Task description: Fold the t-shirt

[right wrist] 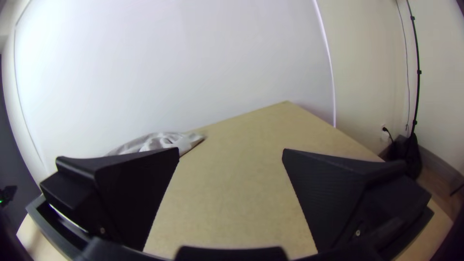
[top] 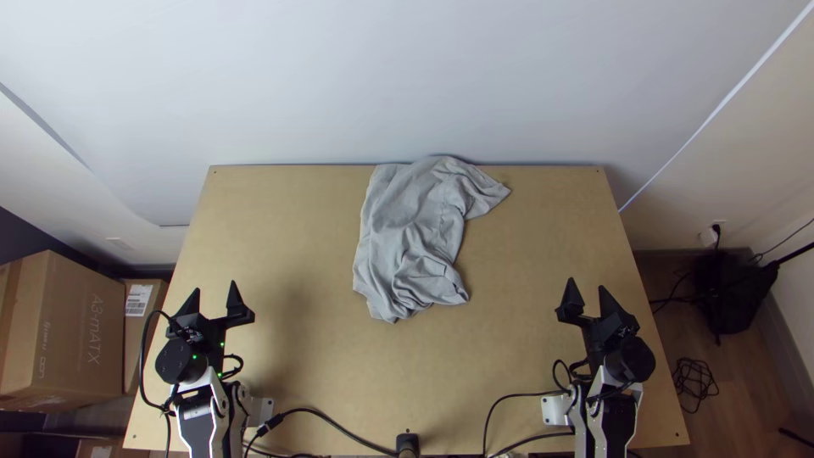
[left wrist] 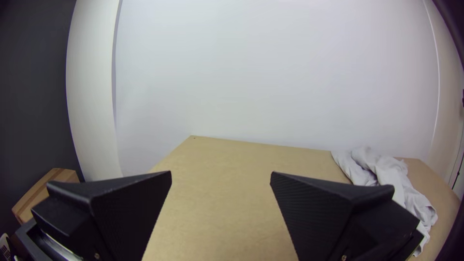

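A light grey t-shirt [top: 411, 233] lies bunched and wrinkled at the middle of the table, from its far edge towards the centre. My left gripper [top: 214, 293] stands open near the table's left side, well apart from the cloth. On the right side my right gripper [top: 587, 290] is open too, with nothing between its fingers. In the left wrist view the shirt [left wrist: 386, 176] lies beyond one finger of the left gripper [left wrist: 221, 173]. The right wrist view has part of the shirt [right wrist: 162, 141] behind a finger of the right gripper [right wrist: 231, 151].
The light wooden table [top: 288, 220] meets a white wall [top: 407, 76] at its far edge. Black cables [top: 339, 434] run along the near edge around a dark post [top: 408, 444]. Cardboard boxes [top: 64, 331] stand beyond the table's left side.
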Robot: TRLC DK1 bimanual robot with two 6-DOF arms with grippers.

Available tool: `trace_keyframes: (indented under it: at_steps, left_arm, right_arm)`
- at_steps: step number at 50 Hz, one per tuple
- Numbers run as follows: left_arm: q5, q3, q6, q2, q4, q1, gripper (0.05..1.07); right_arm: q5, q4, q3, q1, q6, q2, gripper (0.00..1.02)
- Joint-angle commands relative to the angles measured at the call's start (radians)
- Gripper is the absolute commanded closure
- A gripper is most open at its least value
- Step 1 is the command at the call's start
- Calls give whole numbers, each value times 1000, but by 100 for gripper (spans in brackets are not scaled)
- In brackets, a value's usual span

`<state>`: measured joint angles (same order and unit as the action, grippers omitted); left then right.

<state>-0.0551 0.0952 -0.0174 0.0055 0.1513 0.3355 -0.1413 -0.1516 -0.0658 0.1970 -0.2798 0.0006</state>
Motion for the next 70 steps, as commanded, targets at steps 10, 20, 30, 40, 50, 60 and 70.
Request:
trace_keyframes:
  at_steps: [10,20,30,40,50,60,70]
  left_arm:
    - [1,-38,22,-6,28,5,9]
    - [1,-38,22,-6,28,5,9]
    - [1,-38,22,-6,28,5,9]
    - [-6,-37,16,-6,28,2,9]
    - [-6,-38,-7,-6,28,-18,9]
    - [-2,-37,-101,1,31,-72,9]
    - [15,-37,-102,5,25,-84,9]
  right_arm:
    - [8,4,8,4,8,-4,4]
    - [8,4,8,4,8,-5,4]
    - [8,4,8,-5,8,-5,4]
    - [8,4,8,-42,8,-5,4]
    - [8,4,8,-42,8,-5,4]
    - [6,1,8,-65,-24,-5,4]
    - [6,1,8,-209,-68,-7,4]
